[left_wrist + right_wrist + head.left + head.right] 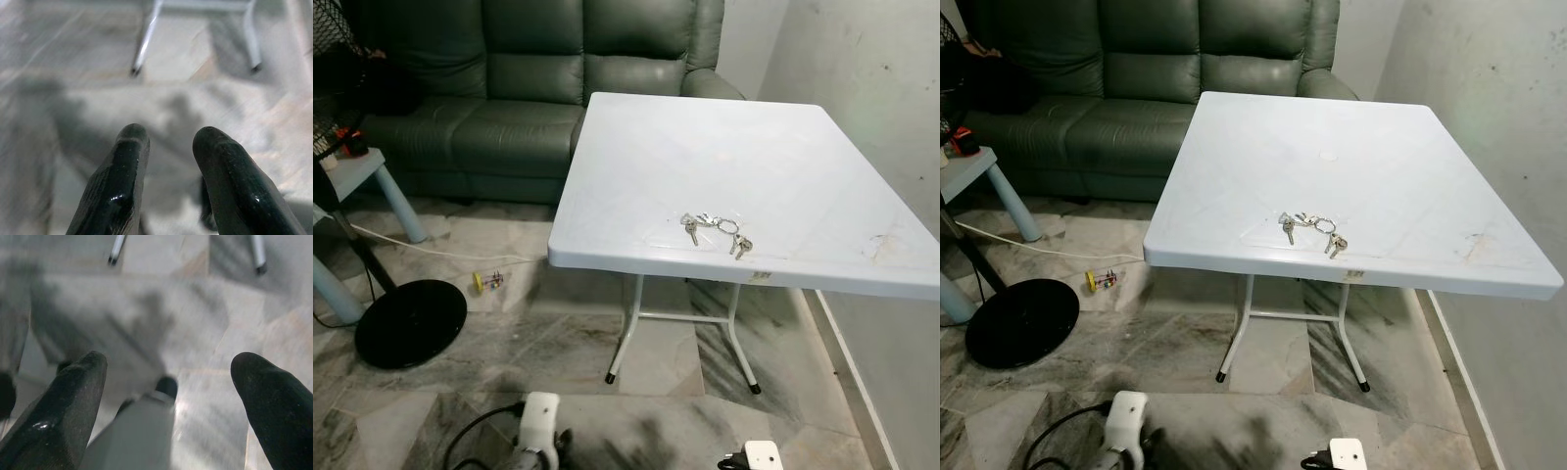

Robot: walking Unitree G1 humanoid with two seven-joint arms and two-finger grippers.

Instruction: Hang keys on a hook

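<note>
A bunch of silver keys (715, 228) on rings lies on the white plastic table (783, 147), close to its front edge. Both arms hang low in front of the table, well below the keys. The left arm's white wrist (539, 423) shows at the bottom of the eye views, and so does the right arm's wrist (762, 455). My left gripper (171, 138) points down at the marble floor, its two black fingers a little apart with nothing between them. My right gripper (168, 361) is wide open over the floor and holds nothing.
A green leather sofa (529, 88) stands behind the table. To the left are a fan's black round base (411, 323), a pale blue stool (372, 181), a white cable and a small toy (487, 283). A wall (881, 88) runs along the right.
</note>
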